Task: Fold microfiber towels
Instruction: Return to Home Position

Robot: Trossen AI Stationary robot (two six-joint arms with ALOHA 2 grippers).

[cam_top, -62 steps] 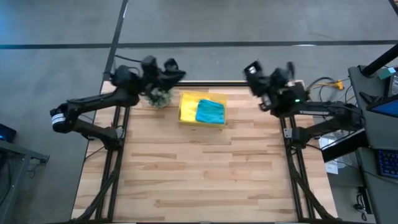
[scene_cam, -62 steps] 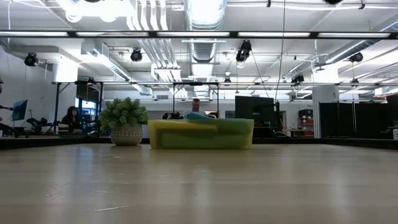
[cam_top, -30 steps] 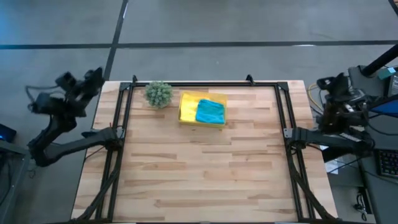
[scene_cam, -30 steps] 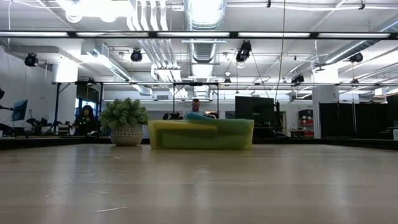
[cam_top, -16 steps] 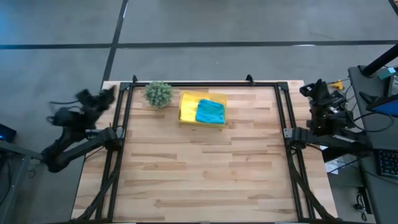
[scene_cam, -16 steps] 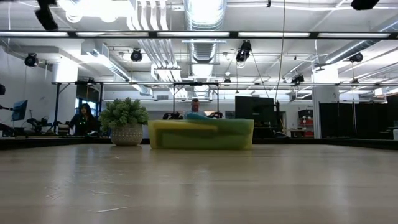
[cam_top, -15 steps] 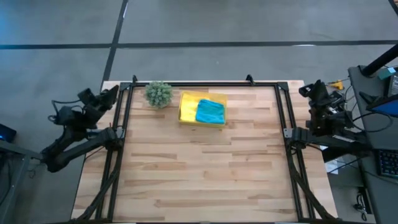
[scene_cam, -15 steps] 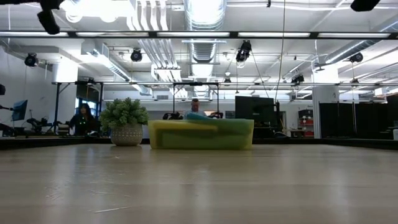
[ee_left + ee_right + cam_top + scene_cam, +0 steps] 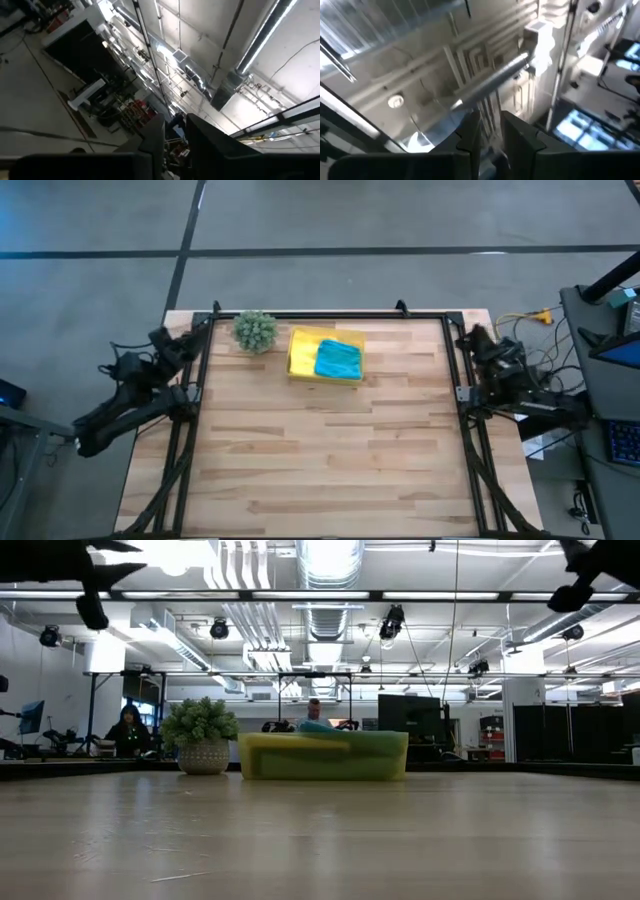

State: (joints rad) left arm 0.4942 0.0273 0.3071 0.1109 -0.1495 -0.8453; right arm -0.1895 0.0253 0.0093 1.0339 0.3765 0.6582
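Judging by the blue towel (image 9: 339,360) in the bin (image 9: 299,348), folding looks done (homing step); left gripper (image 9: 174,120) and right gripper (image 9: 490,116), narrow-fingered, empty, need only park beside the table (image 9: 320,465).

In the low view, blue towel (image 9: 318,726) mostly hidden behind the yellow tray (image 9: 322,756) near wall.

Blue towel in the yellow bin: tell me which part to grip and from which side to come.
Pinch the blue towel at its middle, coming straight down. It lies folded flat on top inside the yellow bin, whose walls surround it, so a sideways approach would likely hit the rim.
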